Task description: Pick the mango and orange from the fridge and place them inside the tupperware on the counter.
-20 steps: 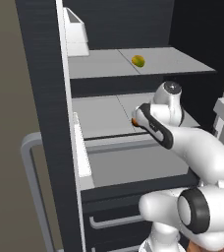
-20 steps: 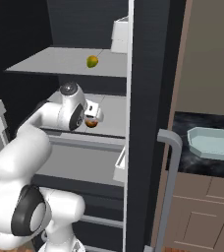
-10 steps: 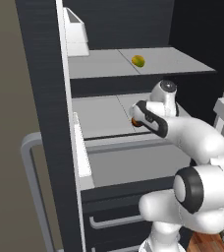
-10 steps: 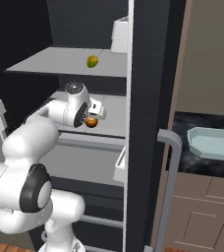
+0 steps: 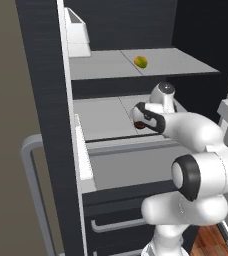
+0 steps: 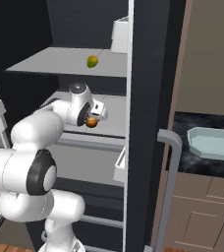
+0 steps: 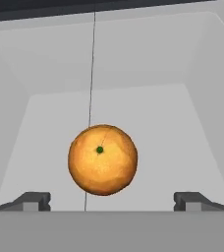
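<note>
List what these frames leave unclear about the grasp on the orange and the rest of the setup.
- Contact: in the hand view the orange sits between widely spread fingertips; whether it rests on the shelf can't be told.
- Left base view: the arm's wrist hides most of the orange.
- Right base view: the picture's edge cuts off the tupperware's right end.
- Mango: too small for surface detail.

Tool (image 7: 112, 201) nearer the orange (image 7: 102, 159)

One orange (image 7: 102, 159), one mango (image 5: 140, 62), one tupperware (image 6: 214, 142), one fridge (image 5: 46, 100) and one counter (image 6: 182, 128).
</note>
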Robot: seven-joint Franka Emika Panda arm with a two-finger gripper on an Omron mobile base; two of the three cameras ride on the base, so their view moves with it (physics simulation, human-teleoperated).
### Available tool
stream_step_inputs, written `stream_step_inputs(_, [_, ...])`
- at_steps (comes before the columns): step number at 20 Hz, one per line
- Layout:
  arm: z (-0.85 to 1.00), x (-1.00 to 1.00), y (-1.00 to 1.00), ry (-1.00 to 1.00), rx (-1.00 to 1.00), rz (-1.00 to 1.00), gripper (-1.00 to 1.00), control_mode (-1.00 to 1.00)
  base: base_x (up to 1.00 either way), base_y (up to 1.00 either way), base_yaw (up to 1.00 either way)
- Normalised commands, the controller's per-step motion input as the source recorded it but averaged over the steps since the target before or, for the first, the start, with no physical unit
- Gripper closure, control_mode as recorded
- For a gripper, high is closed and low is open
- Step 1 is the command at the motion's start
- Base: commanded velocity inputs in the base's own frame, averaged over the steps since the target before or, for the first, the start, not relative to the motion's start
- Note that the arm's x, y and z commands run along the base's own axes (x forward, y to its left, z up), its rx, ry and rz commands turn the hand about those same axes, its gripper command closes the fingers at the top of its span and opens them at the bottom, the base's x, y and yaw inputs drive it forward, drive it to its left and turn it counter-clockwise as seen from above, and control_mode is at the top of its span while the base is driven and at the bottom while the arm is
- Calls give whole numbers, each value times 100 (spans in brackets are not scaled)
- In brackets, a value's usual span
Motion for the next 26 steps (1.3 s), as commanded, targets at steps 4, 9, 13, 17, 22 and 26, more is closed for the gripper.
stream_step_inputs(4, [-22, 22, 0, 0, 0, -1, -100, -100, 0, 0, 0])
stream_step_inputs(9, [-20, 18, 0, 0, 0, -1, -100, -100, 0, 0, 0])
stream_step_inputs(13, [-15, 13, 0, 0, 0, 0, -100, -100, 0, 0, 0])
stream_step_inputs(17, [-9, 14, 3, 0, 0, 0, -100, -100, 0, 0, 0])
stream_step_inputs(22, [-8, 16, 8, 0, 0, 0, -100, -100, 0, 0, 0])
stream_step_inputs(26, [-10, 15, 10, 0, 0, 0, -100, -100, 0, 0, 0])
